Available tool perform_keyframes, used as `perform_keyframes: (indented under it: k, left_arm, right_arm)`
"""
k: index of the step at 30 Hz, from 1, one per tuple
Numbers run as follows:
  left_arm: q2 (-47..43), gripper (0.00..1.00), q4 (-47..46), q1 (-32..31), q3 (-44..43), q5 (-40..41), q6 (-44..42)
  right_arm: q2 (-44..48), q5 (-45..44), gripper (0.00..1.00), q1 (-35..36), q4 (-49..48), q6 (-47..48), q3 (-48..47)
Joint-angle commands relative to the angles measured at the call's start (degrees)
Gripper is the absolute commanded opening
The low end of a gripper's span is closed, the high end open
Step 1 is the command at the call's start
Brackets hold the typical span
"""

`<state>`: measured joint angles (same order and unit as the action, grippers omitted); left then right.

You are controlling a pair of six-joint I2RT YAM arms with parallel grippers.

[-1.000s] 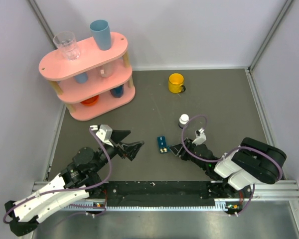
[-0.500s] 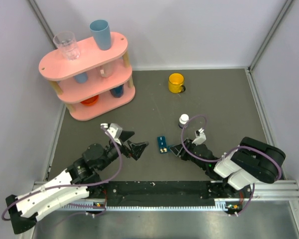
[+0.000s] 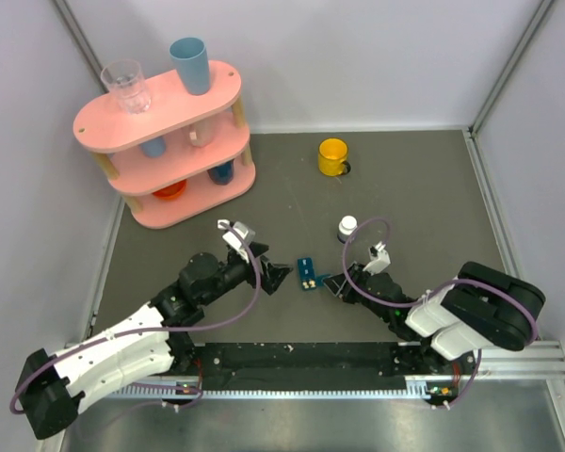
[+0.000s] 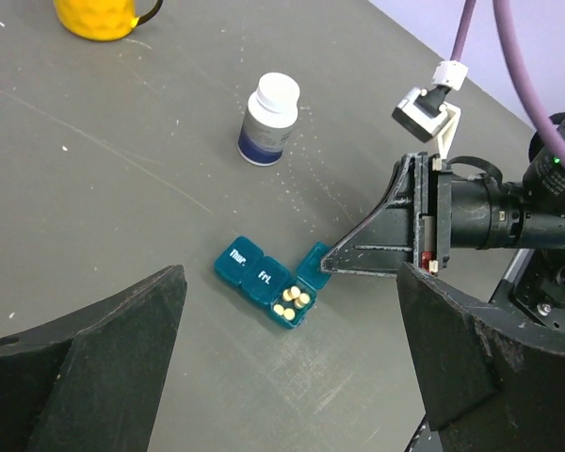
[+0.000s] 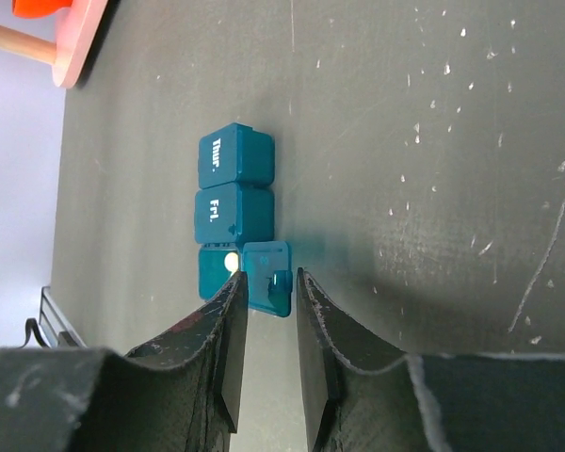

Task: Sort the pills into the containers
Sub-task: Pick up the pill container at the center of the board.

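Several pills (image 4: pixel 290 298) lie in the pill box (image 4: pixel 250 268), end compartment, lid (image 5: pixel 266 287) up; sorting looks nearly done. The right gripper (image 5: pixel 271 276) straddles that lid, grip unclear; the left gripper (image 3: pixel 276 276) gapes wide.

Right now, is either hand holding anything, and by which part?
The left hand is open, holding nothing. The right hand straddles the open lid of the pill box at its free edge; whether it grips cannot be told.
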<state>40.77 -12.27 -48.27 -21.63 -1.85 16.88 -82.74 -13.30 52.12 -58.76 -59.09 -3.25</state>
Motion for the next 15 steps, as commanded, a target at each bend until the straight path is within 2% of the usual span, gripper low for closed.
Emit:
perform_keyframes:
  k: [1,9,15]
  left_arm:
    - [0.2,0.98,-4.8,0.9,-2.4,-3.1,-0.5]
    - [4.0,0.98,-6.0,2.7,-2.3,-6.0,-1.2]
    - [5.4,0.97,-7.7,3.0,-1.6,-7.6,-0.7]
  right_arm:
    - [-1.2,-1.0,0.27,0.4,-3.0,1.3,-0.4]
    - [-6.6,0.3,0.22,0.4,-9.2,1.2,0.3]
    - [-7.6,0.9,0.23,0.2,-12.3,1.4,0.8]
